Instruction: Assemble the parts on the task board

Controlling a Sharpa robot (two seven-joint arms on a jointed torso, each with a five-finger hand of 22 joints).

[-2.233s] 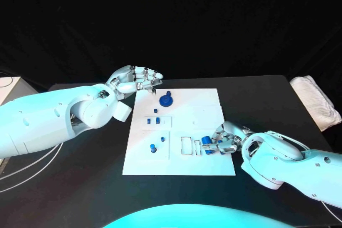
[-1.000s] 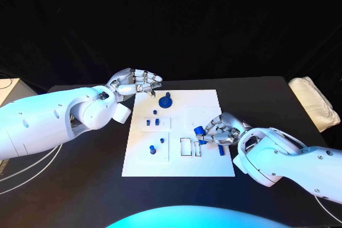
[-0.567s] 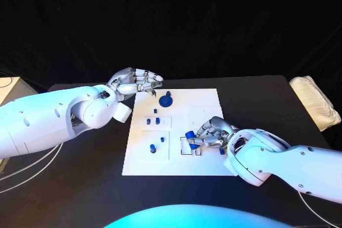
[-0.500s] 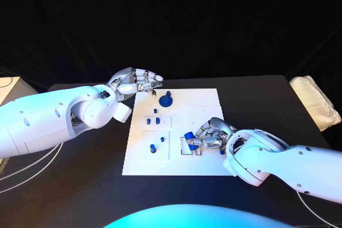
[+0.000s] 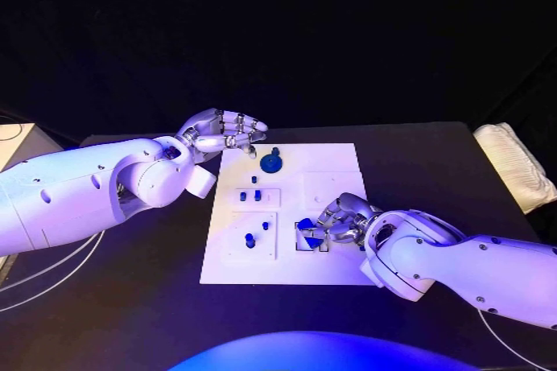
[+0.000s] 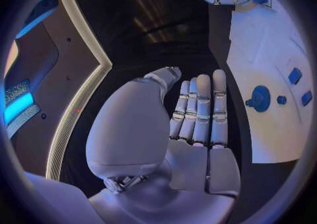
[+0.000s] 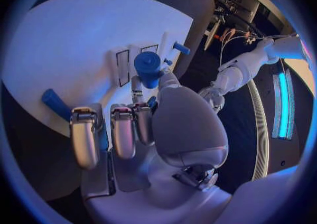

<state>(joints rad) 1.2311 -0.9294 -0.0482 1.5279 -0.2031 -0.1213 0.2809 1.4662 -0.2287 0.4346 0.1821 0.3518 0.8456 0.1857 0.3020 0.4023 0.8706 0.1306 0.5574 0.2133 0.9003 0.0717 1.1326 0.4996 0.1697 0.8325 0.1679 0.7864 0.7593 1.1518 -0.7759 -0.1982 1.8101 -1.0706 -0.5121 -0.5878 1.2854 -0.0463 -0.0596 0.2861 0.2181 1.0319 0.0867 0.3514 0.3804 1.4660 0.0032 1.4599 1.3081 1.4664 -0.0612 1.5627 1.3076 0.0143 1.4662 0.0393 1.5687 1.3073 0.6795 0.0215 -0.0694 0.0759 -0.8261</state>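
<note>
Head view: task board [image 5: 336, 266] partly filled; several blue parts seated beyond right hand [image 5: 328, 226], round blue part [image 5: 272, 162] just beside left hand [image 5: 223, 132]. Assembly judged midway. Right hand pinches blue cylinder [image 7: 148, 66] over board's rectangular slots [image 7: 123, 67]; one blue part [image 7: 56, 103] lies loose beside it. Left hand fingers curled, grasping nothing, off board's far corner.

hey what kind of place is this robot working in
Probably a robotics lab or demo bench, not a home or factory line. A white task board with small blue parts lies on a black table against a dark backdrop, and cables trail beside the left arm.
</note>
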